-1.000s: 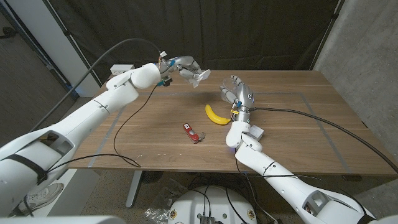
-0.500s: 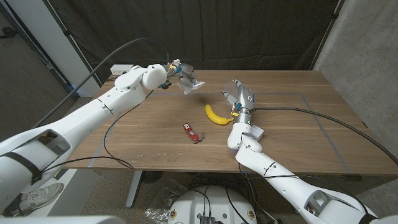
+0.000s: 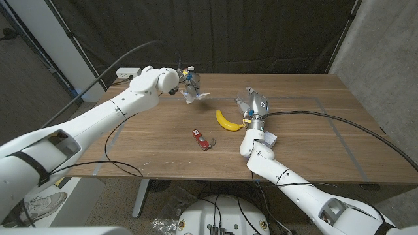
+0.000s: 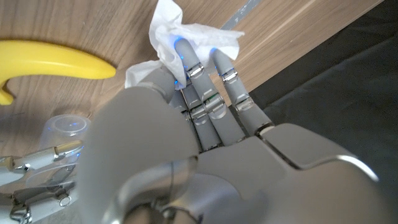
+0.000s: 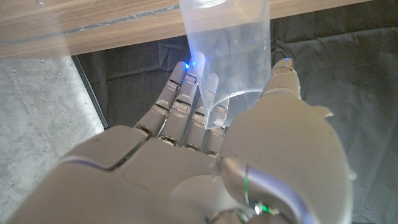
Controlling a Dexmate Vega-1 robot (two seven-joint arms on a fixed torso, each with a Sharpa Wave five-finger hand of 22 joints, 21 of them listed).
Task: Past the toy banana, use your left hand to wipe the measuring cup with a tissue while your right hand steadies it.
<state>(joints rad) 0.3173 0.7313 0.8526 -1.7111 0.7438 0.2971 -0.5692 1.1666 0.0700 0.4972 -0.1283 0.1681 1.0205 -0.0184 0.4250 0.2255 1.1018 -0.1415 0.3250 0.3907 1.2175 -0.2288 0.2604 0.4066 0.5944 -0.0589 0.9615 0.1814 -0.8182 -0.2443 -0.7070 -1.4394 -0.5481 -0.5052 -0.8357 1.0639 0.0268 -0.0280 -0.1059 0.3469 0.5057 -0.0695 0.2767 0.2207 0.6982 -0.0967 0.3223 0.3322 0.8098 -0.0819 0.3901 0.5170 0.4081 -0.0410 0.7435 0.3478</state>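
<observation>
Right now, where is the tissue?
In the head view the tissue is held in the left hand above the table's far left-centre, left of the toy banana and apart from the measuring cup.

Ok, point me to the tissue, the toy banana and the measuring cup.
tissue [image 4: 186,34]: left wrist view, on the crumpled white wad at the fingertips.
toy banana [image 3: 227,121]: head view, middle of its yellow curve.
measuring cup [image 5: 227,50]: right wrist view, on its clear wall.

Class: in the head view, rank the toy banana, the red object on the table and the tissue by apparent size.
1. Toy banana, clearly largest.
2. Tissue in the left hand and red object look alike; the tissue is crumpled and partly hidden, so unranked.
</observation>
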